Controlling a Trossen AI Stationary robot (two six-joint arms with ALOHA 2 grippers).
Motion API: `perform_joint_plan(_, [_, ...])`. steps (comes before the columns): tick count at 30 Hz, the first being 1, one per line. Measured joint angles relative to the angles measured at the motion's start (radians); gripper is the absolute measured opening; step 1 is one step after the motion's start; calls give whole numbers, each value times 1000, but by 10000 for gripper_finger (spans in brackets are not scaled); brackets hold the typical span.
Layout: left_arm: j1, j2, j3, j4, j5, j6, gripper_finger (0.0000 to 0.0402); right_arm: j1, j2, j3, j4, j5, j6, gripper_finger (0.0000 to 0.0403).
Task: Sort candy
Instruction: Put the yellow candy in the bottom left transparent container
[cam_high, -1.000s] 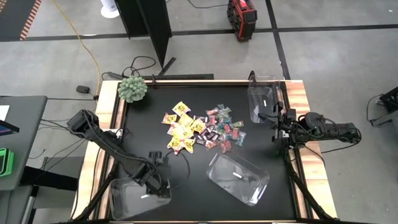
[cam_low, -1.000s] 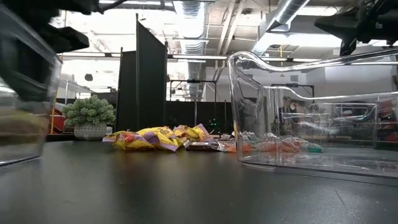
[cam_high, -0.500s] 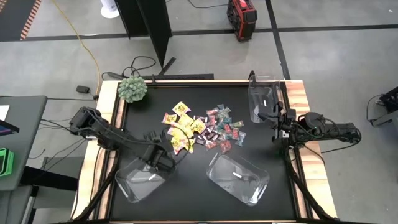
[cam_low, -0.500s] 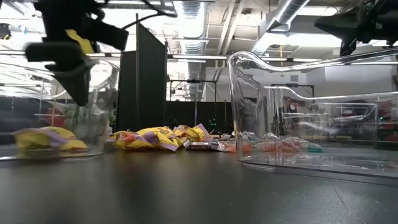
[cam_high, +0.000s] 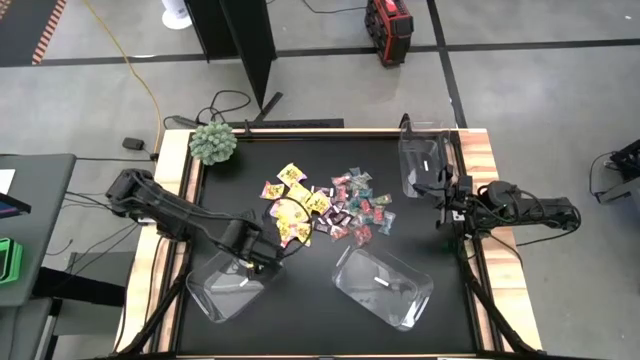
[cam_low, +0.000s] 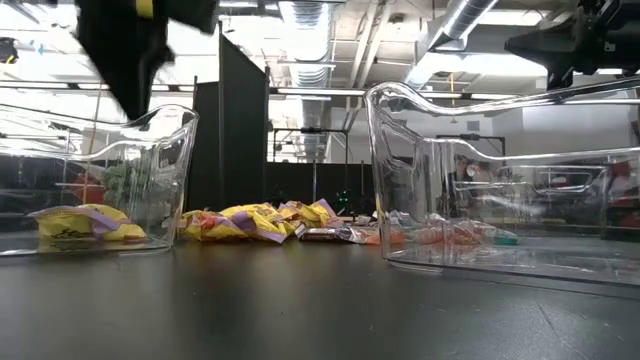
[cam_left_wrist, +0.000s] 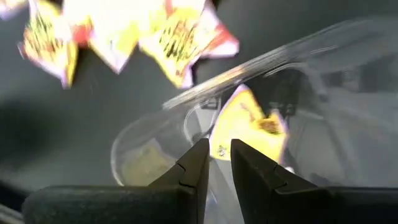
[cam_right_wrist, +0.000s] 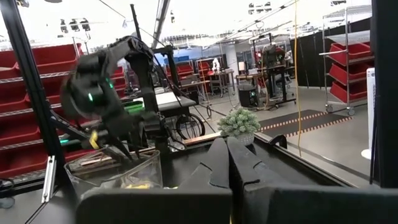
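The candy (cam_high: 325, 205) lies heaped mid-table: yellow packets (cam_high: 293, 208) on the left, dark mini bars (cam_high: 336, 216) in the middle, teal-and-pink wrappers (cam_high: 366, 198) on the right. A clear bin (cam_high: 222, 292) stands on its base at the near left. One yellow packet lies inside it. My left gripper (cam_high: 261, 265) (cam_low: 128, 110) points down over the bin's far right corner at rim height. Its fingertips (cam_left_wrist: 219, 152) are open by a narrow gap, and I see nothing between them. My right gripper (cam_high: 440, 207) (cam_right_wrist: 227, 155) waits shut at the right edge.
A second clear bin (cam_high: 383, 287) (cam_low: 500, 180) stands near the table's front, right of centre. A third (cam_high: 420, 160) is at the far right, beside my right arm. A fuzzy green plant (cam_high: 213, 142) sits at the far left corner.
My left gripper went from low in the near-left bin toward the far edge and the candy heap, rolling as it went. It then rose to rim height. The bin slid toward the far edge and turned with it at first, then stayed put with its one yellow packet.
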Motion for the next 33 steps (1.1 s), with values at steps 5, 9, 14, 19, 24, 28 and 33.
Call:
perform_joint_plan(5, [38,-88,83,-9,-330,140,64,0,0,0,12,0,-5,0])
perform_joint_plan(9, [216,-138,72,-9,-352,256,78,-3,0,0,32,0,-8,0])
perform_joint_plan(14, [490,-147,24,83,-168,449,146,-3,0,0,38,0,-10,0])
perform_joint_plan(19, [708,-107,-14,197,145,599,215,-3,0,0,50,0,-23,0])
perform_joint_plan(24, [788,-46,-50,235,188,819,236,-3,0,0,68,0,-27,0])
perform_joint_plan(28, [815,25,-60,263,230,903,232,-3,0,0,66,0,-27,0])
perform_joint_plan(33, [822,124,-60,277,267,912,227,-3,0,0,66,0,-27,0])
